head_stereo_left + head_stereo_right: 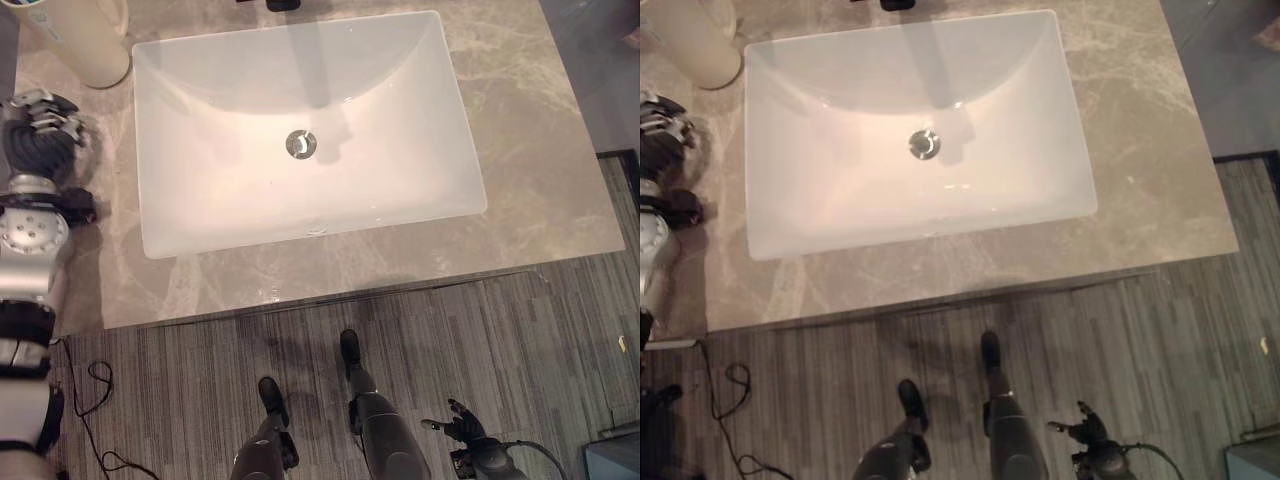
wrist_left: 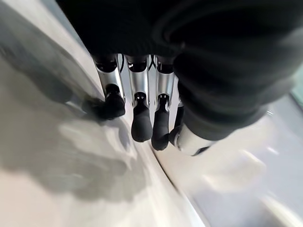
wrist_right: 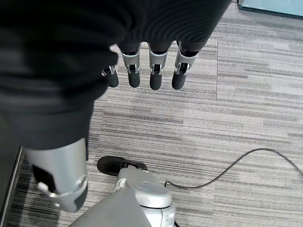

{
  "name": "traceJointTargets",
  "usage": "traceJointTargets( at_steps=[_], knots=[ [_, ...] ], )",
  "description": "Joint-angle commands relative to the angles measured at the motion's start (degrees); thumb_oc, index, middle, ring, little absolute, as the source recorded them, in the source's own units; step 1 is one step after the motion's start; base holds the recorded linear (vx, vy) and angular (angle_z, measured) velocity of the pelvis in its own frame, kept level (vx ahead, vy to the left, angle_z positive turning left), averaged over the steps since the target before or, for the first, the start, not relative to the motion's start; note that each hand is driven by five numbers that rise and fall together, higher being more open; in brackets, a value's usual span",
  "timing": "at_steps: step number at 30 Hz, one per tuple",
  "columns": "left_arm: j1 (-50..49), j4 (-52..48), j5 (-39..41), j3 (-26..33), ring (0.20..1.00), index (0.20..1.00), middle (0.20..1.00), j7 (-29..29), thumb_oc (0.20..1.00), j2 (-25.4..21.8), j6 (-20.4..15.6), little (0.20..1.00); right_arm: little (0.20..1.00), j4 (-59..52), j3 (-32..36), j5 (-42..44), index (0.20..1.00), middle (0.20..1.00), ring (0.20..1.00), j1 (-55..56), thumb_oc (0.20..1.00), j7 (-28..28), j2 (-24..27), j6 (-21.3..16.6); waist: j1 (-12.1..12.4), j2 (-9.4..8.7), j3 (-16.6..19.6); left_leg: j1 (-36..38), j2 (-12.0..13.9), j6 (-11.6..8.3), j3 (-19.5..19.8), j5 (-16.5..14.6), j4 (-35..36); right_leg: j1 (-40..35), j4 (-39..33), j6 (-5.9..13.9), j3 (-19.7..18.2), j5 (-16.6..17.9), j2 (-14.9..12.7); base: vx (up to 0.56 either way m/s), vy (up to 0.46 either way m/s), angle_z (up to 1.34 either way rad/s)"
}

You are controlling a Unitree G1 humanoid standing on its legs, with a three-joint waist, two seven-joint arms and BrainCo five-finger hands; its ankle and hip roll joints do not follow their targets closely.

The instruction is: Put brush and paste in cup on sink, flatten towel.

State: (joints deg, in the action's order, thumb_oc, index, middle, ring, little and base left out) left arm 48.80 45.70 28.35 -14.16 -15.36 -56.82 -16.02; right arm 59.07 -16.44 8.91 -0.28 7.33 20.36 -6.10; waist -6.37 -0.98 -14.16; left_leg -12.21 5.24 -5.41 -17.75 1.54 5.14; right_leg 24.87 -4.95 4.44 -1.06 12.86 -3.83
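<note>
Two hands are in my view: my left hand (image 1: 45,130) moves empty, fingers relaxed, over the table (image 1: 530,150) left of the white sink (image 1: 300,130), near the cream cup (image 1: 85,40); my right hand (image 3: 147,71) hangs low over the floor, fingers relaxed, empty.

Cup (image 1: 88,40): cream, tall, seen upright on the counter (image 1: 520,130), just beyond the left hand (image 1: 42,128), close to the sink's far-left corner. Sink (image 1: 300,225): white rect. basin w/ rounded corners, sunk into the marbled counter, metal drain (image 1: 301,143) seen approx. mid-basin; it is found just beside the left hand, toward the robot's right.
</note>
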Motion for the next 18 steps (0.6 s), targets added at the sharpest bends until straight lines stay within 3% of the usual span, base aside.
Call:
traceJointTargets(
  at_steps=[1,5,18],
  knots=[
    [7.4,6.8,-5.1,-5.9,0.200,0.200,0.200,1.1,0.200,-5.7,1.6,0.200,1.000,0.1,0.8,0.7,1.000,1.000,1.000,-0.1,1.000,0.4,4.1,-0.4,-0.9,2.64,-0.7,-2.7,3.3,-3.08,7.4,4.3,-0.1,-4.5,-0.1,7.72,0.2,-1.8,-5.0,0.00,0.000,0.00],
    [15.4,14.1,-5.3,-10.7,0.200,0.200,0.200,1.1,0.200,-5.2,2.1,0.200,1.000,0.5,0.5,2.1,1.000,1.000,1.000,-0.9,1.000,0.6,3.5,-1.0,-1.4,2.68,-1.0,-3.6,3.4,-3.14,6.8,4.4,-0.1,-3.2,-0.1,7.86,-0.7,-1.2,-4.7,0.00,0.009,-0.03],
    [27.1,20.0,-1.8,-14.3,0.200,0.200,0.200,-0.7,0.200,0.8,2.4,0.200,1.000,-6.9,-2.1,2.2,1.000,1.000,1.000,-0.3,1.000,1.5,3.6,-2.2,-3.6,2.93,-1.6,-5.1,4.4,-3.49,5.3,4.7,-0.1,-0.2,-0.1,7.60,-3.5,-0.8,-3.7,0.00,0.000,-0.04]
  ],
)
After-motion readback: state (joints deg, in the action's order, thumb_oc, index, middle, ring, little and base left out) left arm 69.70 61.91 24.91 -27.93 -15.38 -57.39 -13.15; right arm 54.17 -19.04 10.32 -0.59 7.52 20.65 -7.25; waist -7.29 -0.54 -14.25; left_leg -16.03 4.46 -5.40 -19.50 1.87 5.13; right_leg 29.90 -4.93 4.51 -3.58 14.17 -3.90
